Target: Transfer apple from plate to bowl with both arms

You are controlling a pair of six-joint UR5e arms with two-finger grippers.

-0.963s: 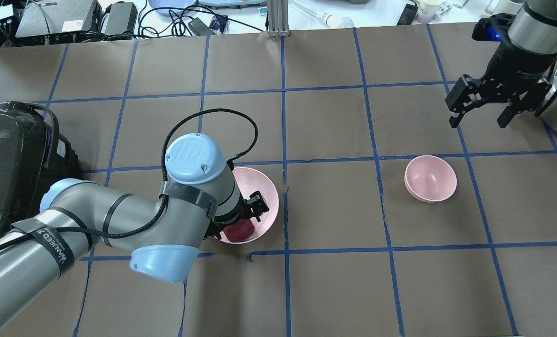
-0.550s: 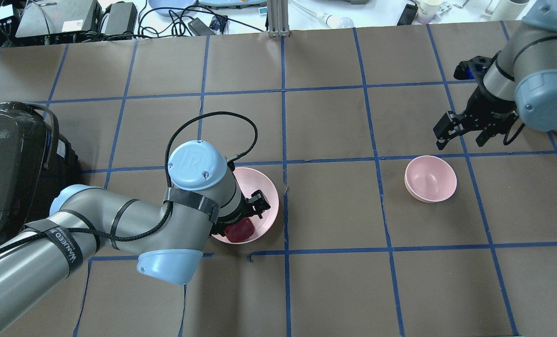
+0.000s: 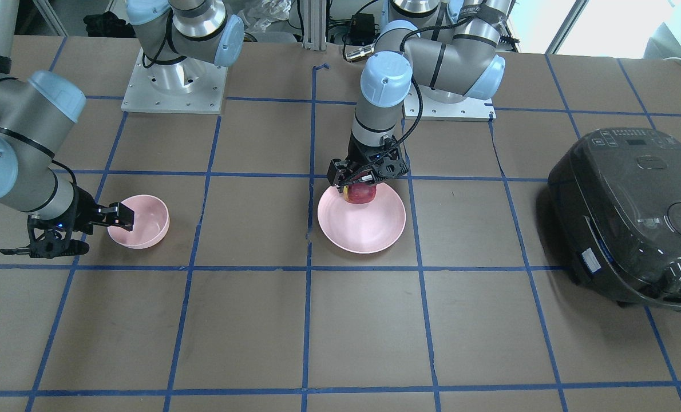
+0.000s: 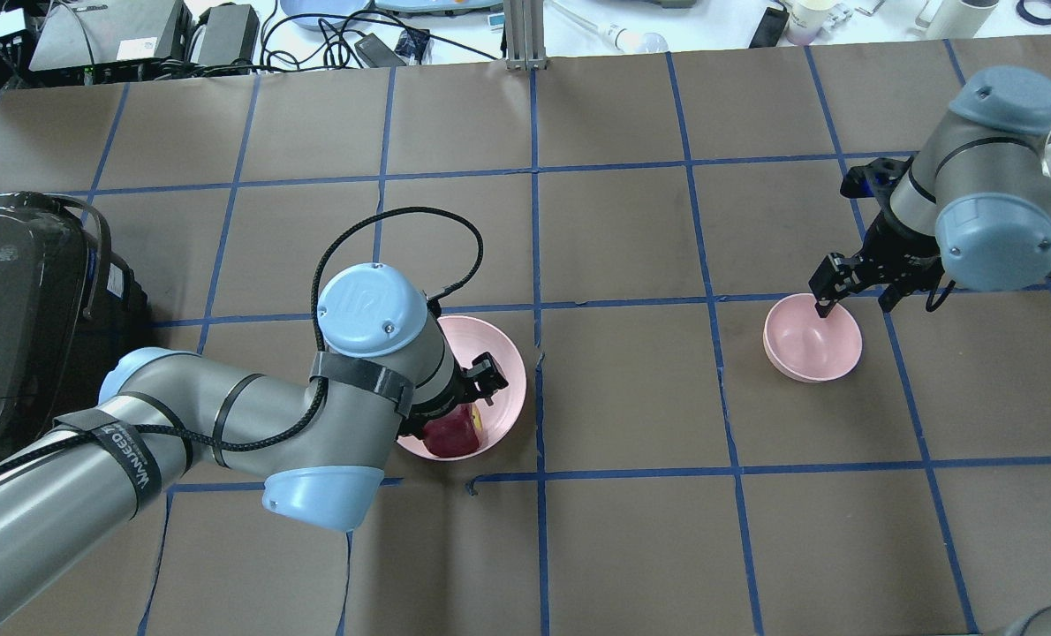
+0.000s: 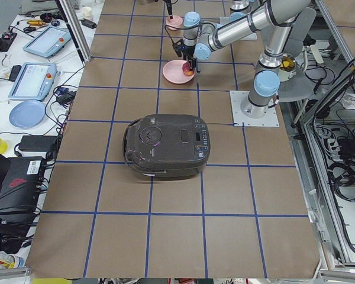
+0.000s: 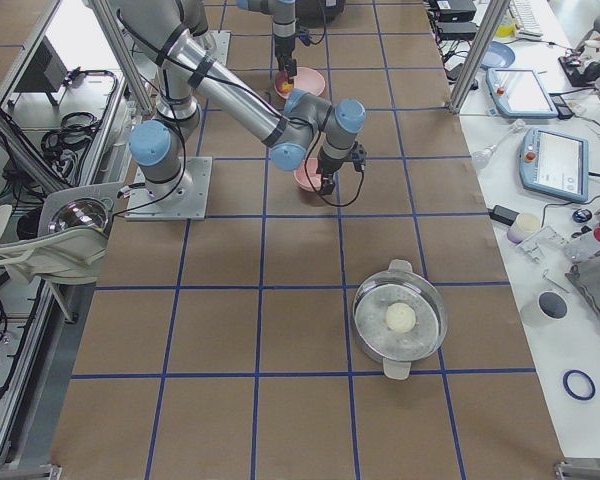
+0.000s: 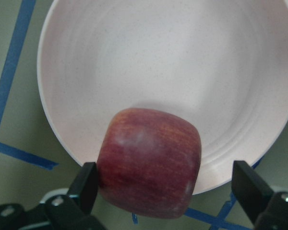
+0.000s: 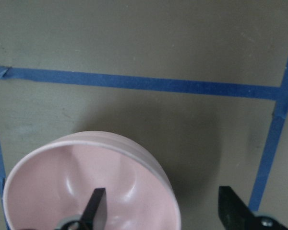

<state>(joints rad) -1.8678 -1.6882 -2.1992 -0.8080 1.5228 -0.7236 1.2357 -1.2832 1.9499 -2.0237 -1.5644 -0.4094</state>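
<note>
While the apple [image 7: 149, 163] sat on the plate [image 7: 158, 57], low against the bottom rim in the left wrist view, I had the left gripper [image 3: 362, 184] down around it. The hand was not clenched. One finger [image 7: 89, 184] touched the apple's left side, and the other finger [image 7: 247, 184] stood apart from its right side, with plate showing between. So no grip yet, as I read it. In the front-facing view the plate sat at centre frame, with the apple at its upper edge.

The right gripper [image 4: 853, 305] was at the bowl [image 4: 799, 358], right of centre in the overhead view and well apart from the plate. Its fingers were spread too, straddling the bowl's upper-right rim, one tip inside and one outside. It grasped nothing. The bowl was empty.

Progress, my judgement: early. Done: both arms placed, left on the apple, right at the bowl. Left to do: close on the apple, lift, carry it across to frame right and drop it in the bowl. The right hand was likely there to steady the bowl.
</note>
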